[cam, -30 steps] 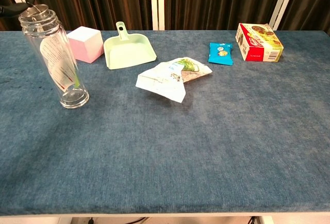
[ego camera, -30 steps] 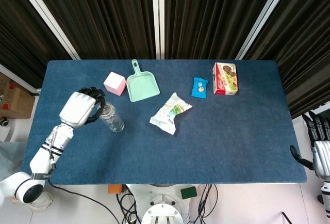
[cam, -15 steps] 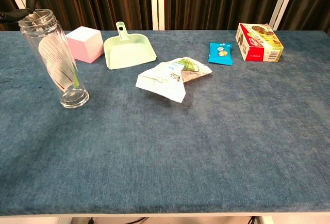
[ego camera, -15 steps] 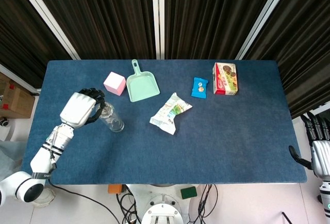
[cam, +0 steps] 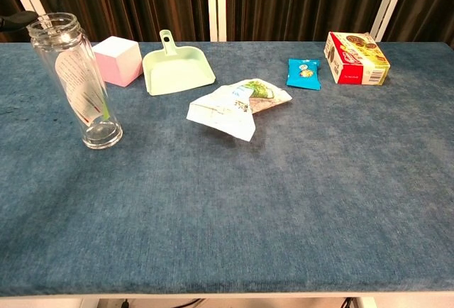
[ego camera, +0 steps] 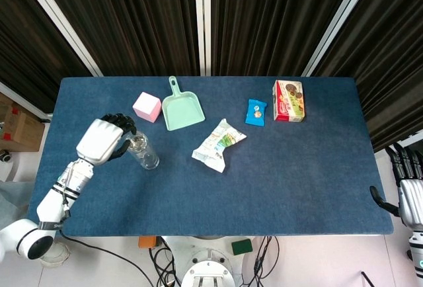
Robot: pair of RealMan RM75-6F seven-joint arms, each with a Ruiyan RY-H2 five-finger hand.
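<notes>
A clear bottle [ego camera: 143,152] with a printed label stands on its base on the blue table [ego camera: 297,181], leaning slightly, at the left. My left hand [ego camera: 101,139] hovers beside the bottle's open top with its dark fingers curled toward it. In the chest view the bottle [cam: 76,81] is tall at the left, and one dark fingertip [cam: 17,19] shows just left of its rim; I cannot tell whether it touches. My right hand [ego camera: 410,199] hangs off the table's right edge with its fingers spread and nothing in it.
A pink cube [ego camera: 147,106] and a mint dustpan [ego camera: 182,110] lie behind the bottle. A crumpled snack bag [ego camera: 218,144] sits mid-table. At the back right are a blue packet [ego camera: 256,112] and a biscuit box [ego camera: 289,100].
The bottle's top tipped slightly left half a second ago and has come back. The left hand's fingers have moved off the top of the bottle toward its left side.
</notes>
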